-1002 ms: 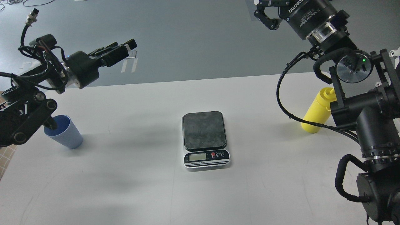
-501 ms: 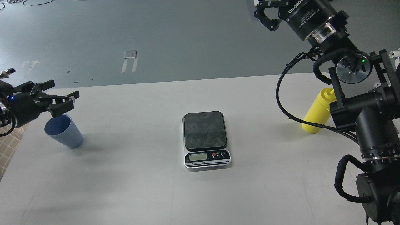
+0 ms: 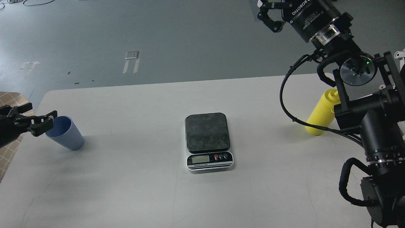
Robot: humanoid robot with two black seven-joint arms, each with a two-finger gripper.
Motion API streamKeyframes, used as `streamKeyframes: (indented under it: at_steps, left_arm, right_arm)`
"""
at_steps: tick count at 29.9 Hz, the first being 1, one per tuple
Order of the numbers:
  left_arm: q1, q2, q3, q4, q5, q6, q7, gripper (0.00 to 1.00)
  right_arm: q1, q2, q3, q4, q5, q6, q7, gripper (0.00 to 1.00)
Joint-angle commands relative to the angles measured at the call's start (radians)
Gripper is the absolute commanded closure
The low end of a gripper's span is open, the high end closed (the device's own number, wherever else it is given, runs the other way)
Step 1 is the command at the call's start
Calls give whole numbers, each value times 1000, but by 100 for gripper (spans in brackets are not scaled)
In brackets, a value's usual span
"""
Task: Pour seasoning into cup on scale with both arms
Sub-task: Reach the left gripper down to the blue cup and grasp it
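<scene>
The light blue cup (image 3: 65, 133) stands at the table's left, empty. My left gripper (image 3: 42, 122) comes in from the left edge, open and empty, its fingertips (image 3: 50, 114) right at the cup's left rim. The scale (image 3: 207, 131) sits mid-table with its dark plate bare and its display (image 3: 200, 159) facing me. The yellow seasoning bottle (image 3: 320, 116) stands at the right, partly hidden behind my right arm. My right gripper (image 3: 271, 11) is high at the top, far above the table, open and empty, with its fingertips cut off by the top edge.
The white table (image 3: 142, 190) ends at its far edge against a grey floor. My right arm's joints and looped cable (image 3: 284, 104) stand over the table's right side, in front of the bottle. Tiled floor shows at the left edge.
My left arm has swung from high above the table's left down and leftward; its gripper now sits at the cup's rim. The right arm has barely moved.
</scene>
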Motion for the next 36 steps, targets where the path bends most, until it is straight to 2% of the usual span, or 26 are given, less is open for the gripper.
streamKeyframes:
  at_steps: [1, 11, 19, 21, 32, 36]
  left_arm:
    - [13, -2, 0, 3, -26, -5, 0, 21]
    - [37, -23, 0, 23, -40, -8, 0, 21]
    - [44, -31, 0, 26, -46, -10, 0, 37]
    - [44, -46, 0, 38, -66, -10, 0, 45]
    - [50, -66, 1, 67, -74, -11, 0, 47]
    - [64, -66, 1, 67, -74, -11, 0, 55]
  right_arm:
    - [-6, 0, 0, 9, 0, 0, 0, 0]
    - [-7, 0, 0, 10, 0, 0, 0, 0]
    - [-7, 0, 0, 10, 0, 0, 0, 0]
    - [-6, 0, 3, 10, 0, 0, 0, 0]
    - [-6, 2, 3, 10, 0, 0, 0, 0]
    - [-6, 0, 5, 9, 0, 0, 0, 0]
